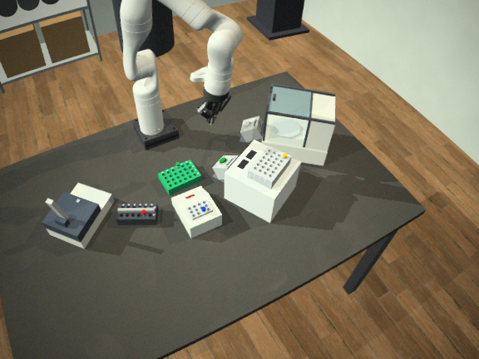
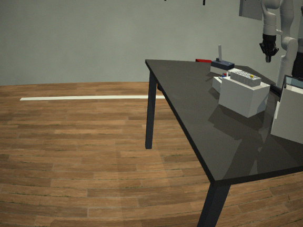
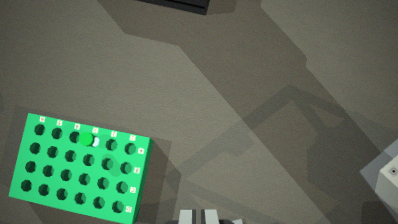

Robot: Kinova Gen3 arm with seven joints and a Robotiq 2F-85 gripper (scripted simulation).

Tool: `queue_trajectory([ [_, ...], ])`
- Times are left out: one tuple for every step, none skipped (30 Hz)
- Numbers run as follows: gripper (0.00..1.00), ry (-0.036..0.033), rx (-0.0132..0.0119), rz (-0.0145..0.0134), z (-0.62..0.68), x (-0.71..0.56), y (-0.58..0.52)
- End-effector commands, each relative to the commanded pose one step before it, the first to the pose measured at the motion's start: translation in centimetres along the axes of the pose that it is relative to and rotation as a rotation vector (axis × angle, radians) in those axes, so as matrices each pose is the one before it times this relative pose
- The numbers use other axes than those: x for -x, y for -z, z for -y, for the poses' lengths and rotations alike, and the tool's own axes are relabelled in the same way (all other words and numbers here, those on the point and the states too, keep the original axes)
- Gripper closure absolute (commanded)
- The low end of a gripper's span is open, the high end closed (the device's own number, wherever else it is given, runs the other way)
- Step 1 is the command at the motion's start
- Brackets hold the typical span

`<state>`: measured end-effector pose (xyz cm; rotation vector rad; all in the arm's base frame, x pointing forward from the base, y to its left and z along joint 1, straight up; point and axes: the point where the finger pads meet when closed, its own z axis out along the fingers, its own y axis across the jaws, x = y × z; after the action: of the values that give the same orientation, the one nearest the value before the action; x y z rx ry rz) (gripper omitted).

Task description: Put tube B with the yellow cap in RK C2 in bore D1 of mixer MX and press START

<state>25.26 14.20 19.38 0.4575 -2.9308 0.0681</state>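
item: claw [image 1: 211, 118] [image 2: 268, 61] [image 3: 198, 217]. closed, fingers together, nothing gripped. raised near the arm-side edge of the bench [image 1: 249, 291] [image 2: 184, 97] [image 3: 200, 75], between the arm's base [image 1: 172, 134] and the balance [image 1: 318, 155].

item: tube b, yellow cap [image 1: 284, 155] [image 2: 251, 76]. standing in the mixer [image 1: 249, 195] [image 2: 236, 100], at the block's back left corner as seen from its front; judged to be bore d1. full depth cannot be confirmed.

item: start key [image 1: 223, 159], green, on the sloping front that faces the arm-side edge. not pressed by the claw at present; no lit lamp can be made out.

item: rack [image 1: 170, 187] [image 3: 111, 195], green, beside the key, with a green-capped tube [image 1: 178, 164] [image 3: 86, 139] (not ours; leave it be).

step, as judged: press start. method: carry the closed fingertips over the key, well above the rack, centre them on the button, then descend slowly and straight. a short, gentle push should serve; the mixer is unfixed, and a sideways or heavy one could slide or tip it towards the far edge of the bench. lift straight off, keep clear of the shaking block, and watch for green or red.
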Motion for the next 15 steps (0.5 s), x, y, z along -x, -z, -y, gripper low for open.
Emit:
queue_trajectory([
  [0.9, -0.13464, 0.01251, 0.0103, -0.389, 0.731, -1.073],
  [0.9, -0.03919, 0.00364, 0.00449, -0.052, 0.247, -0.224],
  [0.9, 0.0, 0.0, 0.0, 0.0, 0.0, 0.0],
  [0.9, 0.0, 0.0, 0.0, 0.0, 0.0, 0.0],
  [0.9, -0.03772, 0.00168, 0.00594, -0.001, 0.287, -0.227],
  [0.9, -0.03944, 0.00405, 0.00422, -0.081, 0.23, -0.225],
  [0.9, -0.03911, 0.00367, 0.00455, -0.077, 0.236, -0.227],
  [0.9, -0.03911, 0.00371, 0.00455, -0.086, 0.231, -0.229],
  [0.9, -0.03952, 0.00419, 0.00412, -0.109, 0.212, -0.23],
  [0.9, -0.03952, 0.00419, 0.00412, -0.116, 0.207, -0.232],
  [0.9, -0.03952, 0.00419, 0.00412, -0.124, 0.201, -0.233],
  [0.9, -0.03954, 0.00416, 0.00414, -0.137, 0.194, -0.241],
  [0.9, -0.03952, 0.00419, 0.00412, -0.137, 0.189, -0.236],
  [0.9, -0.03952, 0.00419, 0.00412, -0.144, 0.182, -0.237],
  [0.9, -0.03952, 0.00419, 0.00412, -0.15, 0.175, -0.238],
])
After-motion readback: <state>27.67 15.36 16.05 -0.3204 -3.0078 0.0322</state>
